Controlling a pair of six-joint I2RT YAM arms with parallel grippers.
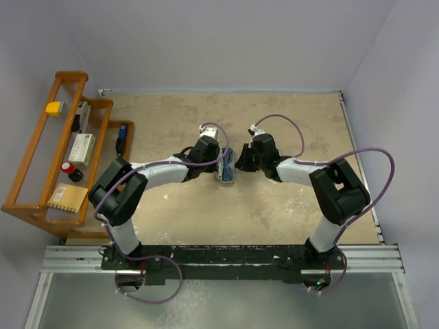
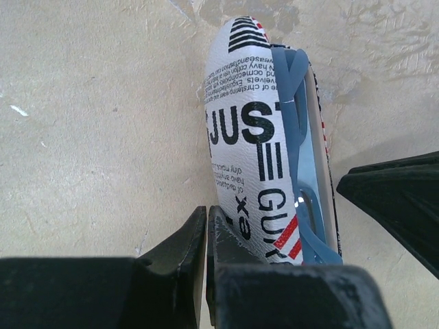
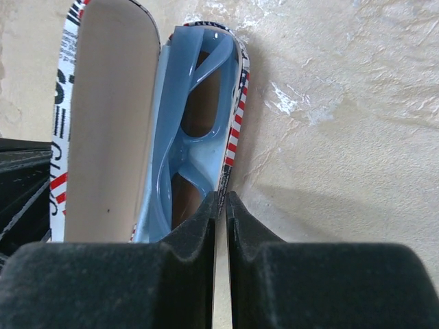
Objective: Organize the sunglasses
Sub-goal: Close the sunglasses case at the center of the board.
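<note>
The glasses case (image 1: 226,174) lies open on its base at the table's middle, between both grippers. The sunglasses (image 3: 199,154), with a blue frame and dark lenses, lie inside the case's base half; they also show in the left wrist view (image 2: 302,157). The lid (image 3: 110,123) stands open, pale inside and white with black print outside (image 2: 240,137). My right gripper (image 3: 221,205) is shut on nothing, beside the base's red-and-white striped rim (image 3: 233,130). My left gripper (image 2: 206,233) is shut with nothing between its fingers, its right finger against the lid's outer face.
A wooden rack (image 1: 31,164) stands at the left table edge with a yellow block (image 1: 53,107), a white box (image 1: 81,149), a red-capped item (image 1: 67,167) and a tan pad (image 1: 67,198). A blue item (image 1: 121,140) lies beside it. Walls close the back and the right.
</note>
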